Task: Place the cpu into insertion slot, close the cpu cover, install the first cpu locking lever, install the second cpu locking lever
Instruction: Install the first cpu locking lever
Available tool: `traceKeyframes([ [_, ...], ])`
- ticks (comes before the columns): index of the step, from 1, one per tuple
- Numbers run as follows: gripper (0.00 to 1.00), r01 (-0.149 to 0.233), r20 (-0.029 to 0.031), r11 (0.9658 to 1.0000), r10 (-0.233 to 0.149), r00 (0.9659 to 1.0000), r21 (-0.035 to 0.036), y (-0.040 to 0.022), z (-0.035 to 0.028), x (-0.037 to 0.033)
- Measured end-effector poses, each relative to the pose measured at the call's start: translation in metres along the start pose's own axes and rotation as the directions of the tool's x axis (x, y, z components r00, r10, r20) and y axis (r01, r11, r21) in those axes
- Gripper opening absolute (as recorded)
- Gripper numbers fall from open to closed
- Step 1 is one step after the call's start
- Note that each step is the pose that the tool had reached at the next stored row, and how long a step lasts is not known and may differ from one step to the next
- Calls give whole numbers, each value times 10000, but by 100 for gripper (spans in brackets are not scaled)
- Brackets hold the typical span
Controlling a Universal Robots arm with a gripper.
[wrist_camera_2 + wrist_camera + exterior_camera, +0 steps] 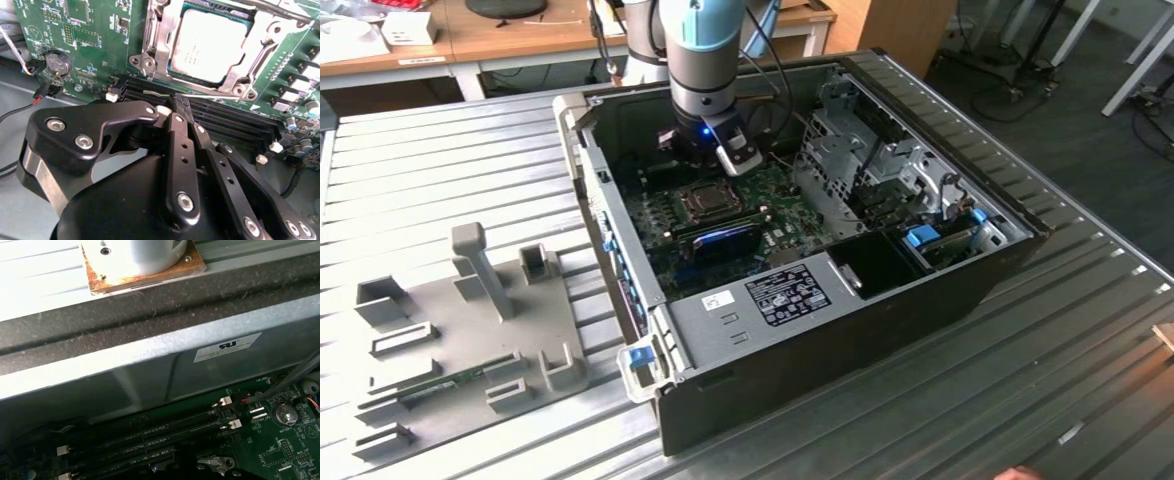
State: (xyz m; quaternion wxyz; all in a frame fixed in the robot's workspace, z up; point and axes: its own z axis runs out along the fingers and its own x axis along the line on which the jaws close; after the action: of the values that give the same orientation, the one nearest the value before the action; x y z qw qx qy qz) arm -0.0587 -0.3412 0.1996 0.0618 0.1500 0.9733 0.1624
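- In the exterior view, the black gripper [720, 158] hangs inside an open black computer tower [854, 330]. The tower lies on a ribbed metal table [440, 170]. The gripper is just above the square, silver-rimmed insertion slot [688, 203]. Wooden desks [520, 40] stand behind.
- In the second wrist view, the small silvery-tan square cpu [210, 45] lies flat and face up in the slot. The thin silvery cpu cover [159, 35] is down around it. The gripper's fingers are drawn together, with their tips beside a thin wire lever [155, 93].
- In the first wrist view, long black memory slots [150, 437] run along the green circuit board [285, 450].
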Motion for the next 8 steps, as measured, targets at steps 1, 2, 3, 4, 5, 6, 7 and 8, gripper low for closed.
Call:
traceKeyframes([
  [1, 10, 0, 1, 10000, 0, 10000, -3, -1, 3, 0],
  [2, 10, 0, 1, 10000, 0, 10000, -3, -2, 5, 0],
  [3, 10, 0, 0, 10000, 0, 10000, -1, -2, 4, 0],
  [4, 10, 0, 0, 10000, 0, 10000, 0, -2, 4, 0],
  [5, 10, 0, 0, 10000, 0, 10000, 1, -2, 4, 0],
  [6, 10, 0, 0, 10000, 0, 10000, 1, -2, 5, 0],
  [7, 10, 0, -1, 10000, 0, 10000, 1, -2, 7, 0],
  [8, 10, 2, -1, 10000, -2, 10000, -1, -2, 9, -3],
])
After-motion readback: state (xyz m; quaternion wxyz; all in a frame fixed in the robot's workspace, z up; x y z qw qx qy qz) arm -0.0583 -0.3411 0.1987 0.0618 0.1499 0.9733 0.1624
